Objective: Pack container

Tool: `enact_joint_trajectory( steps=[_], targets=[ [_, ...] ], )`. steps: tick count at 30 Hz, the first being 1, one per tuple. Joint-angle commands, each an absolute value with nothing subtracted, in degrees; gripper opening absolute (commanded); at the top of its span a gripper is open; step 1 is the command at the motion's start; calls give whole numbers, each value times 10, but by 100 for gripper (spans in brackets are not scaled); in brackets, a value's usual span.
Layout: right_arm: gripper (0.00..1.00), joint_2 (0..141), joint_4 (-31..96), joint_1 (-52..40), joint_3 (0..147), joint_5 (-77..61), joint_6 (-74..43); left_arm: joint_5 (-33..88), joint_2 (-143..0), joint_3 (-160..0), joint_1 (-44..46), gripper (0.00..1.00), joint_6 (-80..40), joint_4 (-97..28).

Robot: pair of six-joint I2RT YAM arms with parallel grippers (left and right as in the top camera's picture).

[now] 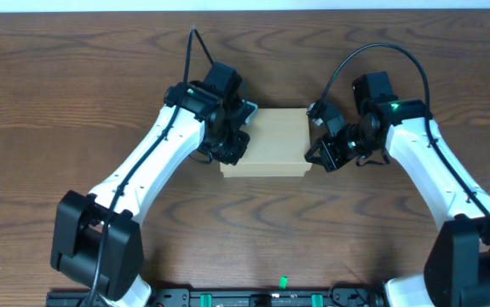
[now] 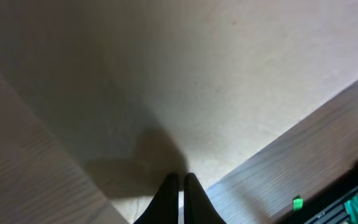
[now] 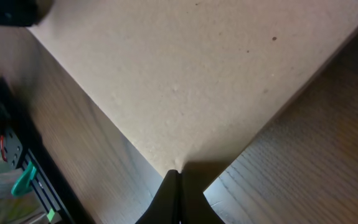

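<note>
Closest to my lenses are dark fingertips: the left gripper shows a hairline slit, the right gripper is fully together, and neither holds anything. The container sits between both jaws on the table, flap down, inside hidden. Cardboard overfills both wrist views. I can't confirm actual contact.

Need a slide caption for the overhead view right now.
Closed tan container on the wooden table, left arm and right arm at its ends, jaws shut.
</note>
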State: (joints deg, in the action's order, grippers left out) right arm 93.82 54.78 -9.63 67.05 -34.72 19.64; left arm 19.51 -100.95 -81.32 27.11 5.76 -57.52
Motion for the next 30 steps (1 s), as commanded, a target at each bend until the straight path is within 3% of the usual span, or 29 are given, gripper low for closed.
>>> enact_joint_trajectory(
  steps=[1, 30],
  targets=[
    [1, 934, 547, -102, 664, -349, 188, 205, -1009, -786, 270, 6, 46, -568],
    [1, 934, 524, -102, 648, -296, 161, 225, -1009, -770, 270, 6, 32, -560]
  ],
)
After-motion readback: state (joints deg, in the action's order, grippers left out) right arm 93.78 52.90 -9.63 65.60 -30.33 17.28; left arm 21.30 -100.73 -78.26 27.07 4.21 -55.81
